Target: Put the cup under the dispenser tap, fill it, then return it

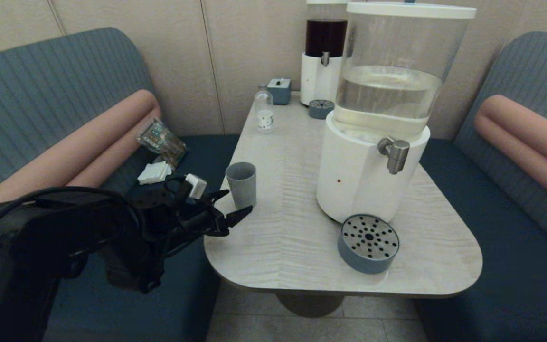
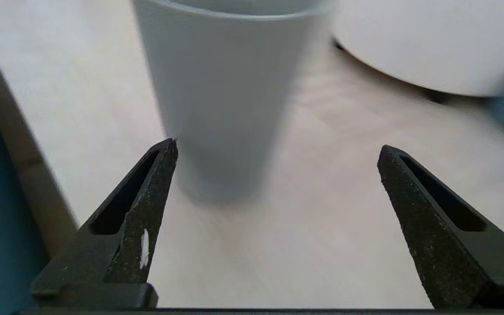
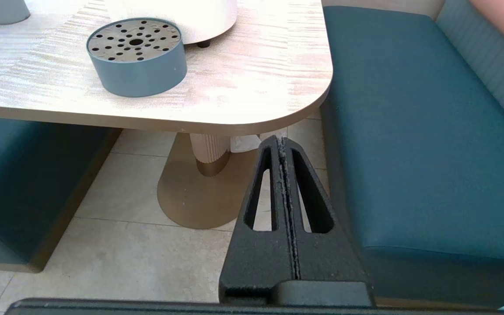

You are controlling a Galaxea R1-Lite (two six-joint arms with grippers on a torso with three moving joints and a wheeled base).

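- Head view: the left end effector (image 1: pixel 236 201) reaches in at the near left edge of the worktop (image 1: pixel 302 247), fingers spread wide and empty, its tips just short of the cup (image 1: pixel 241 184). The cup stands upright on the worktop, well to the left of the dispenser tap (image 1: pixel 395 153), which juts from the white-based dispenser (image 1: pixel 373 142) over a round perforated tray (image 1: pixel 368 243). A second dispenser with dark liquid (image 1: pixel 325 52) stands behind the clear one, against the wall. The step in hand appears to be the approach for the first pick-up; nothing is filled yet.
- Left wrist view: the cup (image 2: pixel 225 100) sits ahead of the gaping left end effector (image 2: pixel 276 146), nearer one finger than the other and not yet between them. By the look of it, the next move calls for a small sideways correction to centre the cup, a push forward, then a close around its lower wall.
- Right wrist view: the right end effector (image 3: pixel 283 142) is pressed closed on nothing, parked below the worktop's edge (image 3: pixel 252 127), beside the tray (image 3: pixel 137 57) end of it.
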